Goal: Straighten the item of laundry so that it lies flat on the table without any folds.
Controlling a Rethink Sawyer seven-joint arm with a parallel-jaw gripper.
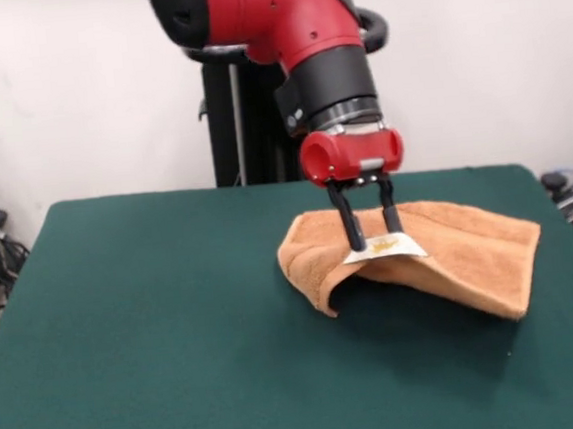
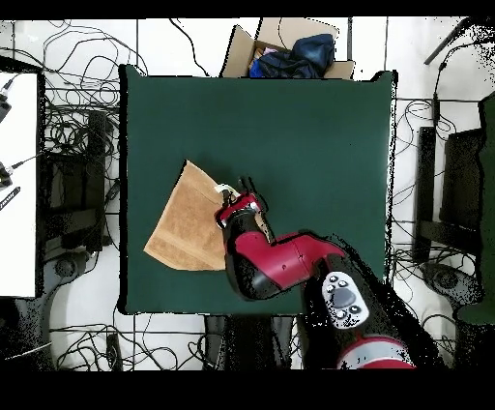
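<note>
The orange-tan towel (image 1: 470, 249) lies on the right part of the dark green table (image 1: 155, 316). Its near edge is raised off the felt like a tent, with a shadow under it and a fold hanging down at the left. My gripper (image 1: 377, 239) points down at a slant and is shut on that raised edge, where the small white care tag (image 1: 388, 251) sits between the two black fingers. In the overhead view the towel (image 2: 184, 232) lies left of centre on the table (image 2: 309, 126). The gripper (image 2: 235, 189) is at its upper right corner, and the red arm hides the towel's right edge.
Beyond the table's top edge in the overhead view stands an open cardboard box (image 2: 247, 48) with dark blue cloth (image 2: 295, 53) in it. Cables lie on the floor around the table. The black pedestal (image 1: 233, 119) stands behind the table's far edge.
</note>
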